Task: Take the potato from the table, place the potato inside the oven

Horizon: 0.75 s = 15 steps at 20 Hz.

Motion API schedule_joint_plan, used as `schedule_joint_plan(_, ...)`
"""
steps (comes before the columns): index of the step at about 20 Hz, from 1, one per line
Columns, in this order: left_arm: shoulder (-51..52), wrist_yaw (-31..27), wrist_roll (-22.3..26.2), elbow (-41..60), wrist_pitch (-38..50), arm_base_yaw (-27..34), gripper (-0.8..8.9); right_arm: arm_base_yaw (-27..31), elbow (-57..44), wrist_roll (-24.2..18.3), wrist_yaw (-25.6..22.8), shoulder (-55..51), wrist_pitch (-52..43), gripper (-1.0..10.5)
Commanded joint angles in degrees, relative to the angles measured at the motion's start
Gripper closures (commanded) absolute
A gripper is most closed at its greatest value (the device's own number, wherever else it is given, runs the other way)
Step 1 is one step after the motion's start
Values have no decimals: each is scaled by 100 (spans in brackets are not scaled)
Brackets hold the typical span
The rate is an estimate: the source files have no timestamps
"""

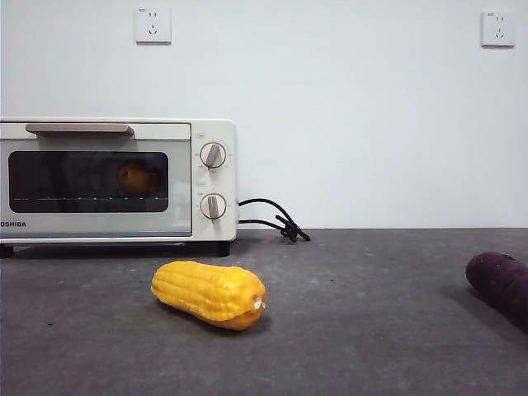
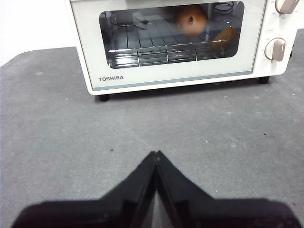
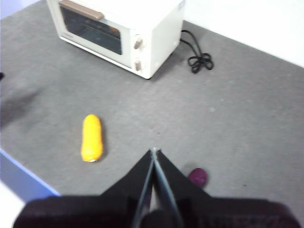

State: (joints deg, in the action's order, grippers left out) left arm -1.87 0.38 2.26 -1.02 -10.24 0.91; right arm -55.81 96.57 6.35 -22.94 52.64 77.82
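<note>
The potato (image 2: 191,20) lies on the wire rack inside the cream-white oven (image 2: 180,71), seen through the dark glass of the closed door; in the front view the potato (image 1: 136,177) shows dimly behind the oven (image 1: 115,227) glass. My left gripper (image 2: 156,154) is shut and empty, hovering over the table (image 2: 57,128) in front of the oven. My right gripper (image 3: 153,151) is shut and empty, high above the table (image 3: 237,114), well away from the oven (image 3: 156,28).
A yellow corn cob (image 1: 209,293) lies on the table in front of the oven, the corn cob (image 3: 91,137) also showing in the right wrist view. A dark purple vegetable (image 1: 500,280) sits at the right edge. The oven's black cord (image 1: 276,219) trails behind it.
</note>
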Motion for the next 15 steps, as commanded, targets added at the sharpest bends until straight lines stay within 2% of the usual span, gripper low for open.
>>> schedule_joint_plan(1,-4,2,-61,52,61,-20,818,238,-42,-81,-131,-114,122,941)
schedule_joint_plan(4,-2,2,-61,52,61,-20,818,1137,-85,107,-127,-310,105,941)
schedule_joint_plan(6,-4,2,-61,52,61,-20,818,1851,-393,282,-122,-601,-428,941)
schedule_joint_plan(7,-2,2,-61,52,61,-20,817,2153,-691,286,-107,-807,-874,941)
schedule_joint_plan(9,-2,2,-61,52,61,-20,817,2623,-1537,-15,-111,-1283,-1871,941)
schedule_joint_plan(12,-2,2,-61,52,61,-20,817,3250,-3237,-188,-9,-2002,-3598,941)
schedule_joint_plan(14,-2,2,-61,52,61,-20,818,3705,-4483,-188,481,-2435,-4872,941)
schedule_joint_plan(15,-2,2,-61,52,61,-20,817,3963,-5163,-188,872,-2647,-5584,941)
